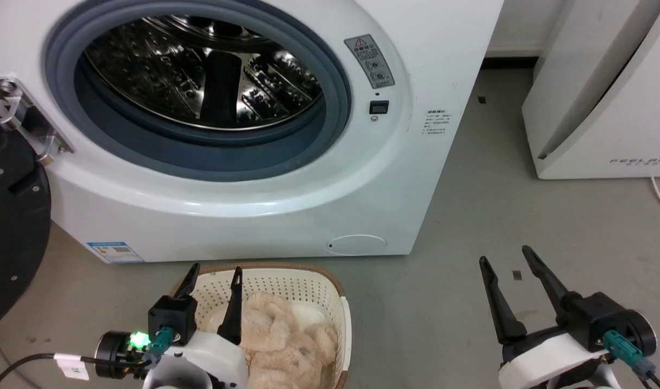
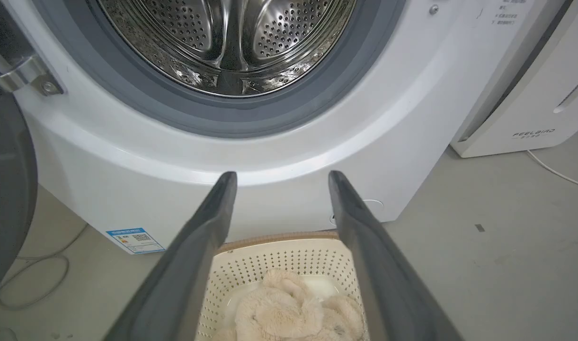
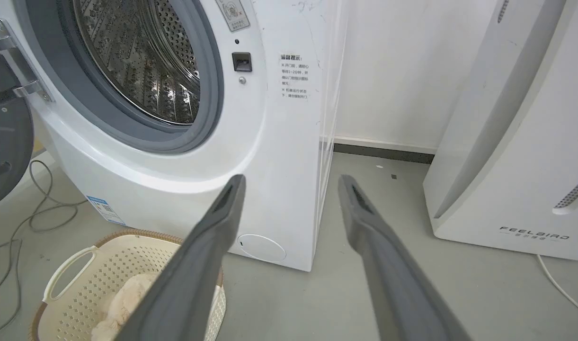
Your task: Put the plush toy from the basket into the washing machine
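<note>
Pickup stage: plush toy point(image 1: 286, 340) in basket point(image 1: 308, 268), not yet gripped

We found the toy lying in the basket, which stood on the floor point(image 1: 443, 302) just before the washing machine point(image 1: 254, 216). We judged this placement to shorten the carry to the drum point(image 1: 200, 70); the door point(image 1: 11, 216) stood swung aside, leaving the opening free. The left gripper point(image 1: 216, 267) hovered over the basket, jaws apart and empty, lined up for a descent onto the toy. The right gripper point(image 1: 504, 254) waited well apart over the floor, jaws likewise apart. The head view's lower edge cut off toy and basket; we could not make out the toy's head or limbs.
</note>
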You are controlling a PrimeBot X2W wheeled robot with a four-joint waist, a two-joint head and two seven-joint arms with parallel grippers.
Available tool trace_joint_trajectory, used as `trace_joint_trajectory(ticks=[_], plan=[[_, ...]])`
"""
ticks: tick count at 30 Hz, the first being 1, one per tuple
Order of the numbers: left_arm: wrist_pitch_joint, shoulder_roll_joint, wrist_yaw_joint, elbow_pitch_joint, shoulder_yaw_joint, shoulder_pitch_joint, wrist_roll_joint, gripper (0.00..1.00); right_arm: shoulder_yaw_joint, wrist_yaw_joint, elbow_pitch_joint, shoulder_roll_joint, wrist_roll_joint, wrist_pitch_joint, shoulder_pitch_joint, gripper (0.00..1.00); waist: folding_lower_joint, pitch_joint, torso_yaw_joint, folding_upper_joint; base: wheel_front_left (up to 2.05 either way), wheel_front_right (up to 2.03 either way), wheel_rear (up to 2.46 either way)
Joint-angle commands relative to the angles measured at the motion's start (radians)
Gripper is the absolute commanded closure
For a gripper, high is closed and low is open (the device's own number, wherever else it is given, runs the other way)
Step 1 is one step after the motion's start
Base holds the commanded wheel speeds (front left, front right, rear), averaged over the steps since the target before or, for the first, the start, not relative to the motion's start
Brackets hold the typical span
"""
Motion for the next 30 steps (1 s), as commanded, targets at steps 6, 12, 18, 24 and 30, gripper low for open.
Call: trace_joint_trajectory(ticks=[6, 12, 18, 24, 30], plan=[[-0.022, 0.012, -0.012, 0.067, -0.013, -0.057, -0.01, 0.0, 0.006, 0.0, -0.013, 0.0, 0.017, -0.022, -0.028, 0.0, 0.0, 0.05, -0.009, 0.0, 0.0, 0.0, 0.0], [-0.034, 0.021, -0.022, 0.118, -0.032, -0.103, -0.019, 0.0, 0.011, 0.0, -0.02, 0.0, 0.023, -0.034, -0.038, 0.0, 0.0, 0.091, -0.018, 0.0, 0.0, 0.0, 0.0], [-0.045, 0.035, -0.03, 0.19, -0.052, -0.145, -0.027, 0.0, 0.019, -0.001, -0.025, 0.0, 0.028, -0.047, -0.047, 0.0, 0.0, 0.13, -0.03, 0.0, 0.0, 0.0, 0.0], [-0.044, 0.05, -0.038, 0.293, -0.081, -0.203, -0.035, 0.0, 0.026, -0.001, -0.032, 0.0, 0.034, -0.059, -0.056, 0.0, 0.0, 0.173, -0.042, 0.0, 0.0, 0.0, 0.0], [-0.057, 0.063, -0.045, 0.393, -0.113, -0.266, -0.044, 0.0, 0.033, -0.001, -0.038, 0.0, 0.04, -0.072, -0.066, 0.0, 0.0, 0.218, -0.056, 0.0, 0.0, 0.0, 0.0]])
